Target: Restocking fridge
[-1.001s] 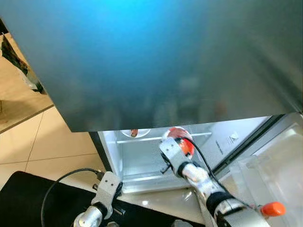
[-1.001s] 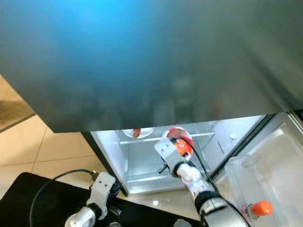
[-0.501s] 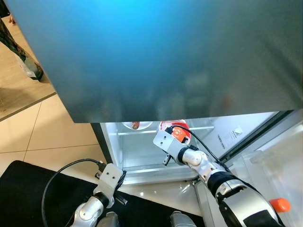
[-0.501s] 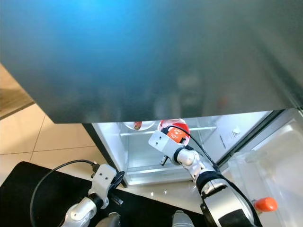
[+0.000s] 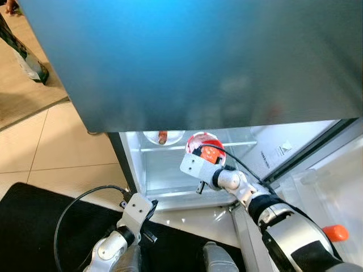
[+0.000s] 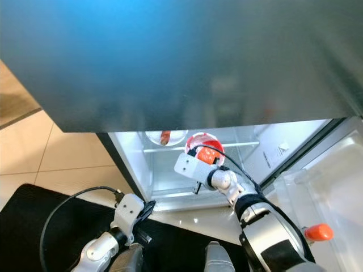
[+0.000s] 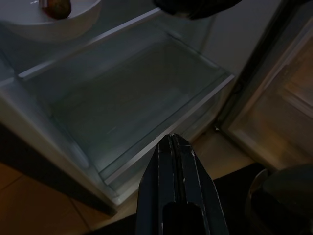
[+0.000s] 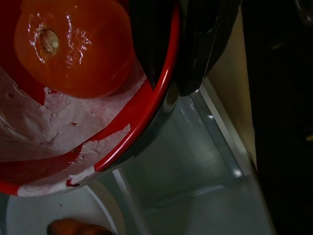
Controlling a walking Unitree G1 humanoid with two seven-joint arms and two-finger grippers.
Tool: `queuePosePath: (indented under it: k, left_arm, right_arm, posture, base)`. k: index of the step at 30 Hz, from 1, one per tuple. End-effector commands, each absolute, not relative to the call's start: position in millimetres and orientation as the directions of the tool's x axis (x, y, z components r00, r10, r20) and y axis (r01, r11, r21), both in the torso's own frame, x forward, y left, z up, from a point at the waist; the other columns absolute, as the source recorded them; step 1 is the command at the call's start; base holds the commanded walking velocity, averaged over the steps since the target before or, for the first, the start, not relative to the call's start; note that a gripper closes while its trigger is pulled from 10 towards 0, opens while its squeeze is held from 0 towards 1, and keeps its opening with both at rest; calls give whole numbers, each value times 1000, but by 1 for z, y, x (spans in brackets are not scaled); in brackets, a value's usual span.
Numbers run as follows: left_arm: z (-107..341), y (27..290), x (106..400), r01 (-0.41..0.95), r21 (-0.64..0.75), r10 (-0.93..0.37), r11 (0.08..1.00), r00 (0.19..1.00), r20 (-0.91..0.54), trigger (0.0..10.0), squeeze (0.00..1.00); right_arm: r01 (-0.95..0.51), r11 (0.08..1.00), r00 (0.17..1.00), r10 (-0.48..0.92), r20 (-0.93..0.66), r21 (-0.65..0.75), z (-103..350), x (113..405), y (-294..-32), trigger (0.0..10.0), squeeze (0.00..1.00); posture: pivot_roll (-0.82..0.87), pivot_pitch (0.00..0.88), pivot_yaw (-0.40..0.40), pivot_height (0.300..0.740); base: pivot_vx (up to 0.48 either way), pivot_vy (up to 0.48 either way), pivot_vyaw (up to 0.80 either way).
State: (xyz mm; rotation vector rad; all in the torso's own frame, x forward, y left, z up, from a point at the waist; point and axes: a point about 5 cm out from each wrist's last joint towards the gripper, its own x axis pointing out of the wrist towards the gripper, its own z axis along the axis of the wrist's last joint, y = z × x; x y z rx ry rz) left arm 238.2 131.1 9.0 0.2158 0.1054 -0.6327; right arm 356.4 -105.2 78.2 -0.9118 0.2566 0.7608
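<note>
Red bowl (image 8: pixel 73 122) holding a tomato (image 8: pixel 73 44), rim pinched in right end effector (image 8: pixel 168 54), hovers over the fridge shelf (image 7: pixel 132 112); tilt risks the tomato rolling out; left end effector (image 7: pixel 177 161) idle, fingers together.

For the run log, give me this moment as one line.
right hand: shut on red bowl rim, tomato inside, at fridge shelf | left hand: shut, idle | white bowl: on shelf
</note>
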Motion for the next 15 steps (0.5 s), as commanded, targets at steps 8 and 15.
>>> queuePosePath:
  k: [8, 15]
  left_arm:
    - [19, 132, 236, 591, 170, -579, 788, 806, -120, 10000, 0]
    - [25, 134, 236, 570, 189, -562, 800, 821, -97, 10000, 0]
  right_arm:
    - [-690, 307, 711, 455, -536, -655, 87, 364, -107, 10000, 0]
    - [-662, 340, 741, 430, -516, -668, 99, 372, -108, 10000, 0]
  posture:
    - [-101, 319, -57, 650]
    - [-88, 334, -63, 640]
  base:
    - [0, 0, 0]
    - [0, 0, 0]
